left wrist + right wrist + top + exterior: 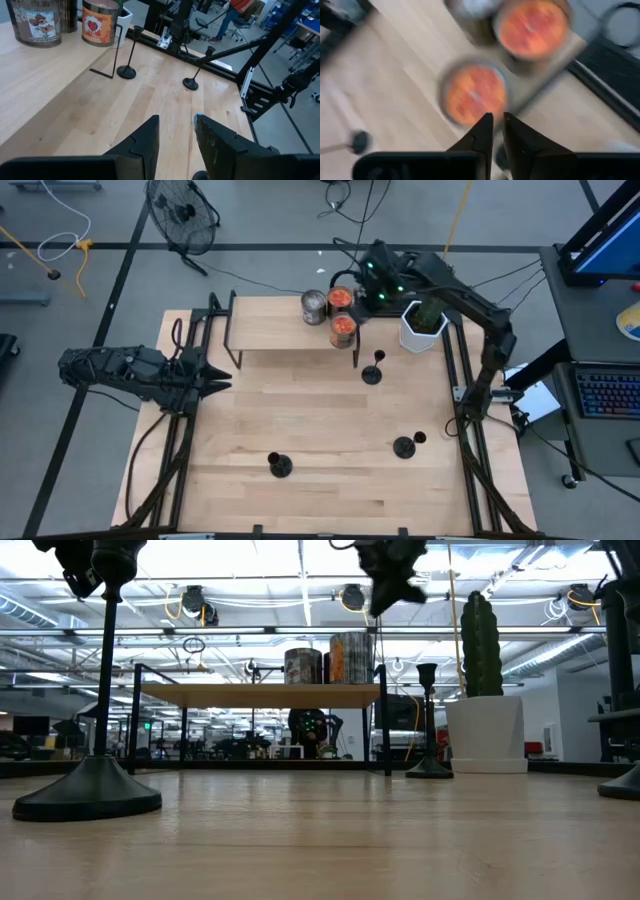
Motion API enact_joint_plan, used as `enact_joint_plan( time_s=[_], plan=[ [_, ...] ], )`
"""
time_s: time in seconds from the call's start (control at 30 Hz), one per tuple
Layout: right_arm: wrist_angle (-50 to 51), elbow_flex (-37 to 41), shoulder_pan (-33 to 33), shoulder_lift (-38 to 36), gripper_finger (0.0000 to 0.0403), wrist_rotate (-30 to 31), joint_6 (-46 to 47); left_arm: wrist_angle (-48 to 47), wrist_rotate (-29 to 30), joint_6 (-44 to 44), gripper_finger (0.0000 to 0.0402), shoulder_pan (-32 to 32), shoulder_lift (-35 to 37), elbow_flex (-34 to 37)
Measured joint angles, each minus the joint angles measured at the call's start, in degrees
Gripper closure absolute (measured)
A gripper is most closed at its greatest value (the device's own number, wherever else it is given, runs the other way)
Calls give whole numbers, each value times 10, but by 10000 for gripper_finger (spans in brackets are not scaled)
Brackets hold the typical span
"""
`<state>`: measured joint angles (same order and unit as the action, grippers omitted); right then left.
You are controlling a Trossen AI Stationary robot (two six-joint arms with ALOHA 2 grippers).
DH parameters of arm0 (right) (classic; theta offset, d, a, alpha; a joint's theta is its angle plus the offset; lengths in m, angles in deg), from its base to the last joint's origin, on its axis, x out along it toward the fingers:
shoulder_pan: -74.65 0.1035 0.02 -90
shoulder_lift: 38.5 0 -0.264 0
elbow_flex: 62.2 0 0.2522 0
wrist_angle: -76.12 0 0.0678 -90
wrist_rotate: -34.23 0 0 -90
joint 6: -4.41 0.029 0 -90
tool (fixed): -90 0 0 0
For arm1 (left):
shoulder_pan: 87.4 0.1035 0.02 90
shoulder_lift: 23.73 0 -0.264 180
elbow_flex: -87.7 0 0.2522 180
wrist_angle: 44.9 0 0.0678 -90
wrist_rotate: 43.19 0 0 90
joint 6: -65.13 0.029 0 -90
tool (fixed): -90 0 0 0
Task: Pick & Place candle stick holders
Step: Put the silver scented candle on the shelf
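Three black candle stick holders stand upright on their round bases on the wooden table: one near the shelf's right leg [372, 370], one at the near right [404, 445], one at the near middle [279, 465]. All three of them show at least partly in the left wrist view [127, 70] [192, 80]. My left gripper [222, 377] is open and empty at the table's left side, pointing right. My right gripper [365, 288] hovers above the right end of the shelf, over the orange jars [475, 95]; its fingers [498, 125] are all but closed and hold nothing.
A low wooden shelf [270, 330] on black legs stands at the far side with three glass jars [330, 305] on its right end. A white pot with a cactus [422, 325] stands to the right of it. Black frame rails run along both table sides.
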<state>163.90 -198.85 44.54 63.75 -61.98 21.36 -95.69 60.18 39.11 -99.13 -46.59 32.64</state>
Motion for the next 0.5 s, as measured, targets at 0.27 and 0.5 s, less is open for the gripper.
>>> enact_joint_plan(
  time_s=[0.27,0.5],
  plan=[
    [93,13,35,-17,400,80,-5,4,2,2,270,0,0,0],
    [19,131,40,-15,402,79,-7,5,-9,-1,270,0,0,0]
  ],
)
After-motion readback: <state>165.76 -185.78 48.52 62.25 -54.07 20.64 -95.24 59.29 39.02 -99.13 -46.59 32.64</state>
